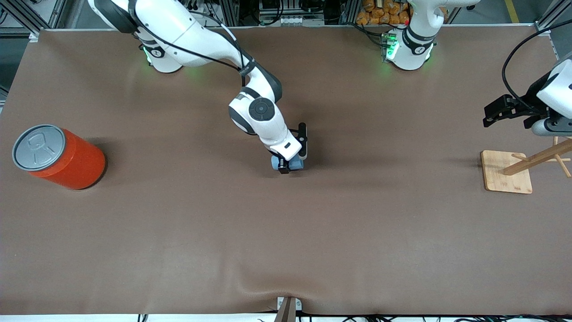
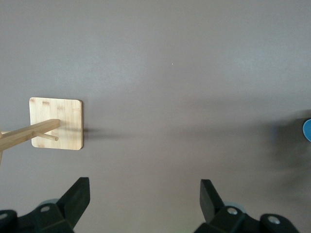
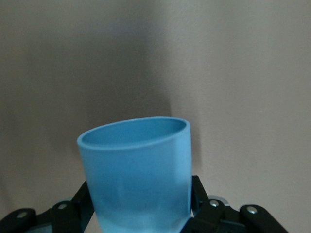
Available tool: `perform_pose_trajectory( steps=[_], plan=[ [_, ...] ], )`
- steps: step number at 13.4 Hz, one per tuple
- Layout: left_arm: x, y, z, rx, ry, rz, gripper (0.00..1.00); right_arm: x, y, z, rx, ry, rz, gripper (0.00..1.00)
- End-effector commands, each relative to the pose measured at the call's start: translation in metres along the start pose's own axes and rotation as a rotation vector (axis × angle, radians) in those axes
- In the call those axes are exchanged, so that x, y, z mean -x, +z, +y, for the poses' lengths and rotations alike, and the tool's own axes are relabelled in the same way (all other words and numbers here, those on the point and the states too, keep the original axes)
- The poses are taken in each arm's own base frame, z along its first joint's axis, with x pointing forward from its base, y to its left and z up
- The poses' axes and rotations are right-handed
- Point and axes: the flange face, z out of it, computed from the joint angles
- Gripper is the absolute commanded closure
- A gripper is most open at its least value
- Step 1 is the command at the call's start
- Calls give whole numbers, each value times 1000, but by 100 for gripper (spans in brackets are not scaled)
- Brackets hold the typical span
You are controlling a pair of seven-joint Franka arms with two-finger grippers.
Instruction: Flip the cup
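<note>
The small light-blue cup (image 1: 296, 164) is in the middle of the table, held between the fingers of my right gripper (image 1: 286, 167). In the right wrist view the cup (image 3: 138, 165) fills the space between the black fingers (image 3: 83, 195), and its open mouth points away from the wrist. I cannot tell if it touches the table. My left gripper (image 1: 489, 117) is open and empty, up in the air near the wooden stand at the left arm's end of the table. Its fingers (image 2: 77, 196) are spread wide over bare mat, and a sliver of the cup (image 2: 307, 130) shows at that view's edge.
A large orange can (image 1: 62, 156) with a grey pull-tab lid stands upright at the right arm's end of the table. A wooden peg stand with a square base (image 1: 507, 172) stands under the left arm's hand; it also shows in the left wrist view (image 2: 56, 124). A brown mat (image 1: 286, 232) covers the table.
</note>
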Motion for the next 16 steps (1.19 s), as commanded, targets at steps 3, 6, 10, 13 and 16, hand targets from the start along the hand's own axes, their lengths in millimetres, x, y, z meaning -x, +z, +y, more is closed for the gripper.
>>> perform_pose_trajectory(
  steps=[3, 6, 10, 13, 16],
  plan=[
    [-2, -4, -1, 15, 5, -4, 0, -6, 9, 8, 34, -59, 15, 0],
    [-3, 0, 1, 17, 8, -12, 0, -12, -10, 17, 51, -42, 33, 0],
    [-4, 1, 2, 18, 11, -14, 0, -23, -76, 46, 37, 36, 10, 0],
    [-13, 17, 9, 90, 6, -41, 0, -2, -131, 79, 34, 217, -34, 0],
    [-35, 65, 25, 286, -7, -122, 0, 74, -185, 133, 66, 382, -58, 0]
  ],
)
